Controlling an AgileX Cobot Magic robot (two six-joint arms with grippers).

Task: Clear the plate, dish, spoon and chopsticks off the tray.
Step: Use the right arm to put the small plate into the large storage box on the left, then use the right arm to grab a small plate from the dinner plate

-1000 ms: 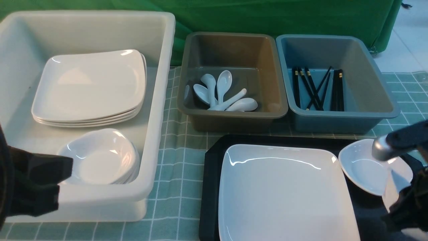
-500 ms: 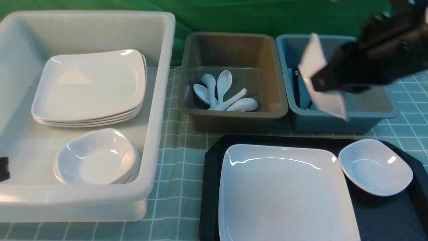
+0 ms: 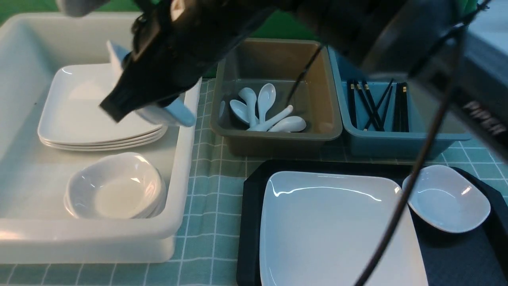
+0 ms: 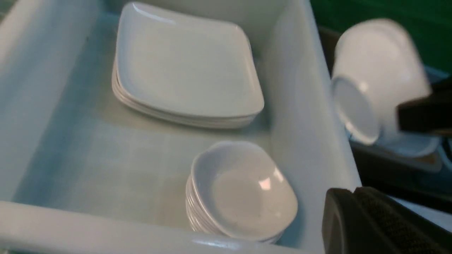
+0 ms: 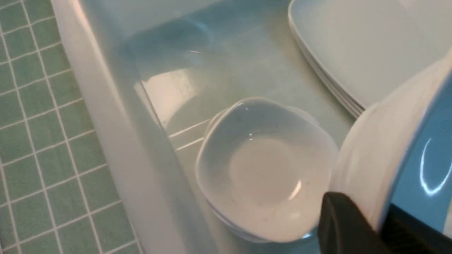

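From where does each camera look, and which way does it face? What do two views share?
Front view: between the arms, facing forward; the right arm crosses to the large white plastic bin, right gripper holding a small white rounded-square dish.
Left wrist view: on the left arm, looking down into the bin; left gripper shows.
Right wrist view: on the right arm, looking down at the stack of small white dishes; its black finger shows.
Shared: both wrist views show that stack and the held dish.
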